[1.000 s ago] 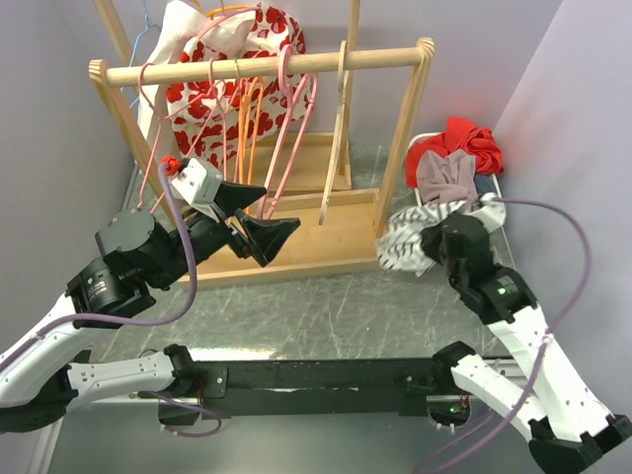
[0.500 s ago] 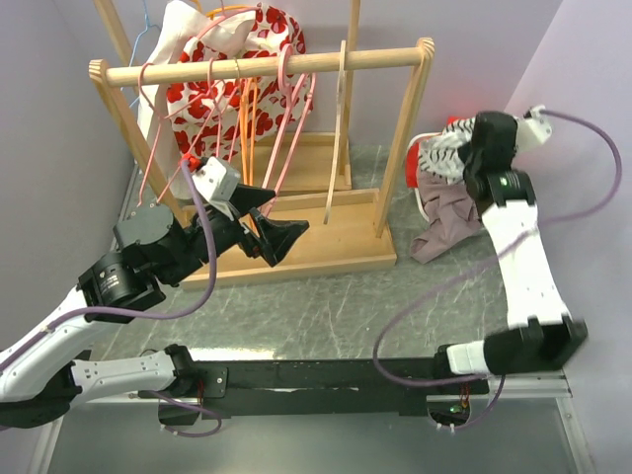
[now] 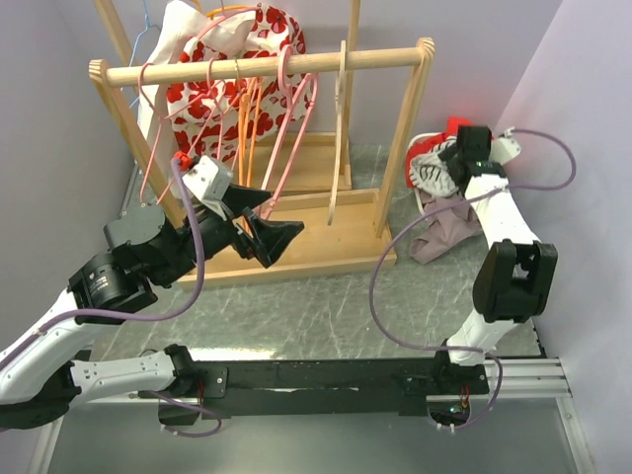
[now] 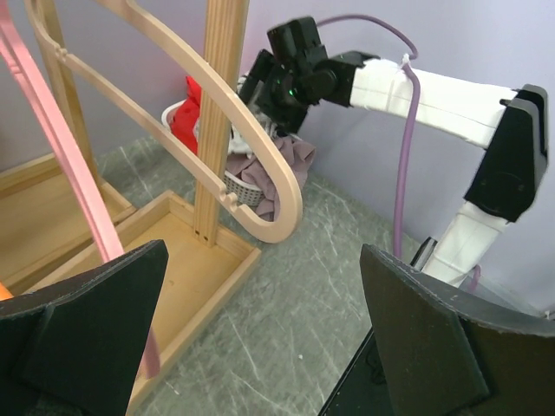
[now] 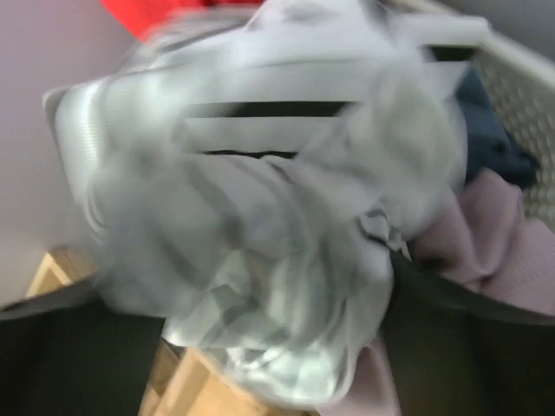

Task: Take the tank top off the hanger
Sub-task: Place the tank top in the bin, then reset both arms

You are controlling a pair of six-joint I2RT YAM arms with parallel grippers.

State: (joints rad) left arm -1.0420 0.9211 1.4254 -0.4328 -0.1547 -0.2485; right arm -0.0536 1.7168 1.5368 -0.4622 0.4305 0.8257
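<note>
A pale wooden clothes rack (image 3: 267, 64) stands at the back left of the grey marbled table (image 3: 326, 316), with a bare wooden hanger (image 3: 339, 128) hanging towards the right end of its rail. The left arm's black tool (image 3: 281, 210) is just in front of the rack. To the rack's right is a white mesh laundry basket (image 4: 244, 184) — the striped tank top (image 3: 432, 176) is over the clothes heaped inside.

Your left gripper (image 4: 263, 251) stands wide, one black finger low on either side of the wooden post (image 4: 221, 113), with nothing between them. A wooden hanger (image 4: 290, 191) curves across the front of that post, and a pink hanger (image 4: 65, 165) hangs left of it. Behind the post you see a basket (image 4: 245, 189) holding red cloth (image 4: 186, 114) and mauve cloth (image 4: 293, 160). The right gripper (image 4: 276, 82) hovers just above it, right of the post. The post stands in the rack base (image 4: 186, 247) on the grey table (image 4: 295, 321).
</note>
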